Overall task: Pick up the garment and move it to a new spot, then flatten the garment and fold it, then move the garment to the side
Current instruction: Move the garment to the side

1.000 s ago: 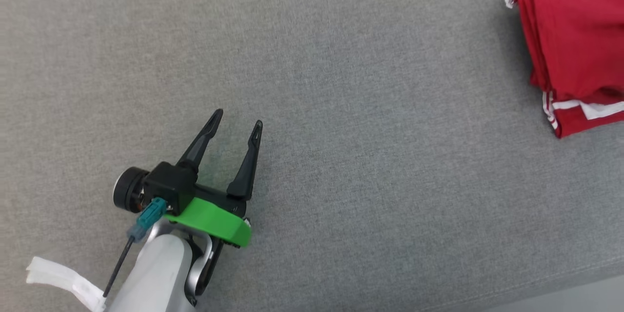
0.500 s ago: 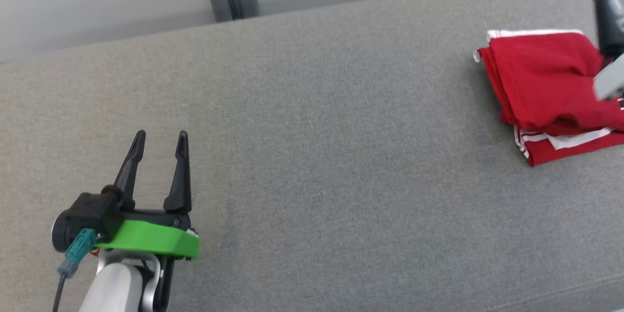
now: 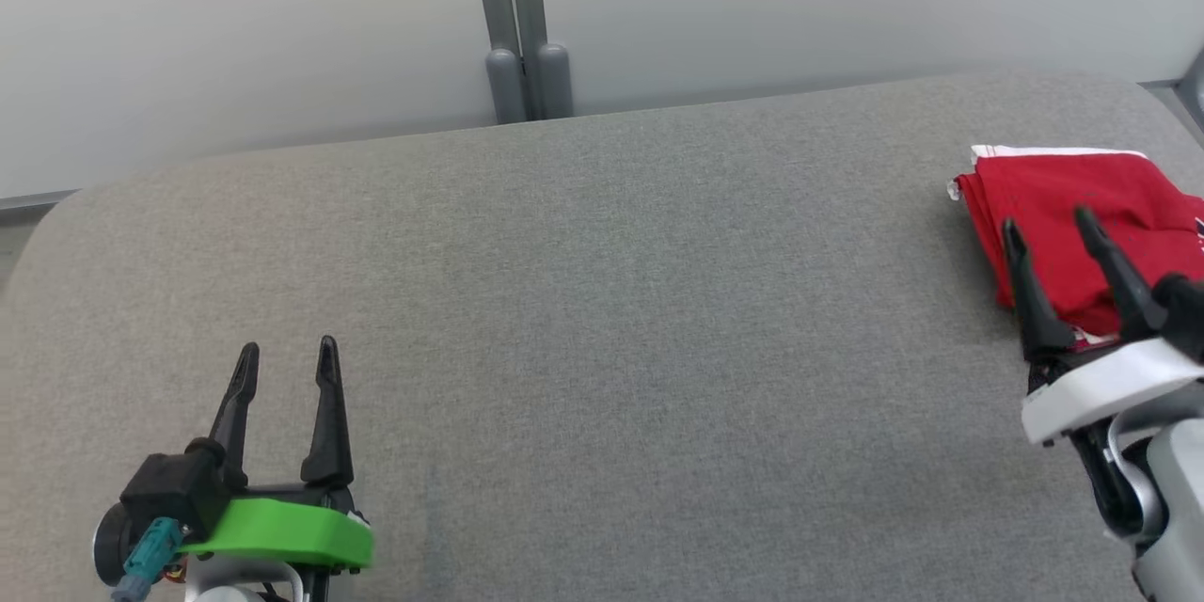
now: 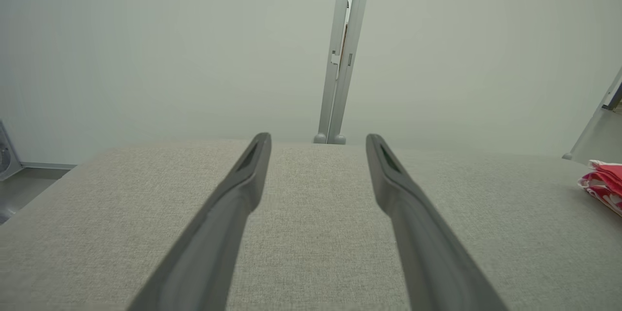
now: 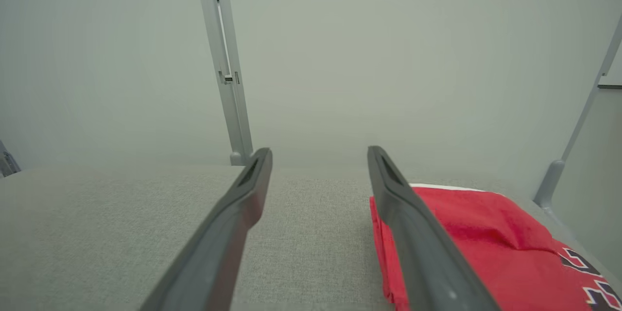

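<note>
**1. Left hand** (image 3: 287,345). Nearest, lower left of the head view. Its two long dark fingers stand spread apart with nothing between them, tips pointing away across the bench (image 3: 658,301). There is a green collar (image 3: 282,531) at its base and a teal plug (image 3: 150,550) on the left side. It hangs over bare grey cloth, well apart from the garment (image 3: 1044,183).

**2. Right hand** (image 3: 1047,219). Lower right of the head view. The fingers are likewise spread wide and empty, with a white collar (image 3: 1101,386) at the base. In the head view the fingertips overlap the garment's near edge. In the right wrist view one finger crosses the garment's left edge, while the gap between the fingers shows bare bench. Whether that finger touches the cloth cannot be told.

**3. Garment.** Red with white trim, folded into a compact stack. It lies at the far right end of the bench, close to the back edge. A dark and white print shows at one corner in the right wrist view. The left wrist view has it as a small red patch at the right margin.

**4. Bench.** Grey woven cover, wide, with rounded corners.

**5. Wall** (image 3: 847,0). Farthest, pale and plain. A grey upright post (image 3: 513,19) stands just behind the bench's back edge, near its middle.
</note>
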Robot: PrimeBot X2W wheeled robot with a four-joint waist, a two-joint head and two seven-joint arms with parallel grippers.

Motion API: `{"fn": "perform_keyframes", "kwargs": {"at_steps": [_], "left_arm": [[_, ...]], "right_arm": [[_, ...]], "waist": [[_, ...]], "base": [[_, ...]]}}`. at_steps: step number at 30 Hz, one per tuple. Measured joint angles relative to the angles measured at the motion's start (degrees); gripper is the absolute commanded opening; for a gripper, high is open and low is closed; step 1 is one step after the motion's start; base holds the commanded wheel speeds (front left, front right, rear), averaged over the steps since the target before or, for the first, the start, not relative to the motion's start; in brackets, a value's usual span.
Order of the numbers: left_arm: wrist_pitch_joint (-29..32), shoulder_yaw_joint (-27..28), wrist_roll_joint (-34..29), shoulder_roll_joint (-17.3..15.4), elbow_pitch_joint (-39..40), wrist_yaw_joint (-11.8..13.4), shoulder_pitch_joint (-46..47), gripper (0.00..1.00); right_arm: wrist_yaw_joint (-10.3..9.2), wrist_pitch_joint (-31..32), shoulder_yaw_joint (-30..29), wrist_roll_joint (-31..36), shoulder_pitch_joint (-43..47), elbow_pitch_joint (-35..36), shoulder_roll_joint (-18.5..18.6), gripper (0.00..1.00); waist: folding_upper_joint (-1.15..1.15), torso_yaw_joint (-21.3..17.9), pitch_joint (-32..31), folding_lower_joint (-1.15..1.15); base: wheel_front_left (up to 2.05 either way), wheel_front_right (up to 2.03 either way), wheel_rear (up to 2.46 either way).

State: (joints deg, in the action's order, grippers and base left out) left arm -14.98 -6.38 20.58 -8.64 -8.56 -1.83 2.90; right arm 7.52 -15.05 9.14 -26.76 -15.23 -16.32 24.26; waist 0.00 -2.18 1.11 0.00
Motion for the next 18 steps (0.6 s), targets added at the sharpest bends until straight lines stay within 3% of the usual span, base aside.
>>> {"fn": "perform_keyframes", "kwargs": {"at_steps": [12, 18], "left_arm": [[0.00, 2.91, -3.93, 2.77, -3.27, -1.54, -3.11, 1.00], [0.00, 3.61, -5.31, 3.75, -4.61, -2.56, -3.11, 1.00]], "right_arm": [[-0.01, 0.00, -3.83, 3.86, 8.35, 2.19, -6.77, 1.00], [-0.01, 0.00, -3.64, 5.05, 9.05, 2.23, -7.54, 1.00]], "waist": [[0.00, 2.85, -1.92, 0.00], [0.00, 2.94, -1.87, 0.00]], "base": [[0.00, 0.00, 0.00], [0.00, 0.00, 0.00]]}}
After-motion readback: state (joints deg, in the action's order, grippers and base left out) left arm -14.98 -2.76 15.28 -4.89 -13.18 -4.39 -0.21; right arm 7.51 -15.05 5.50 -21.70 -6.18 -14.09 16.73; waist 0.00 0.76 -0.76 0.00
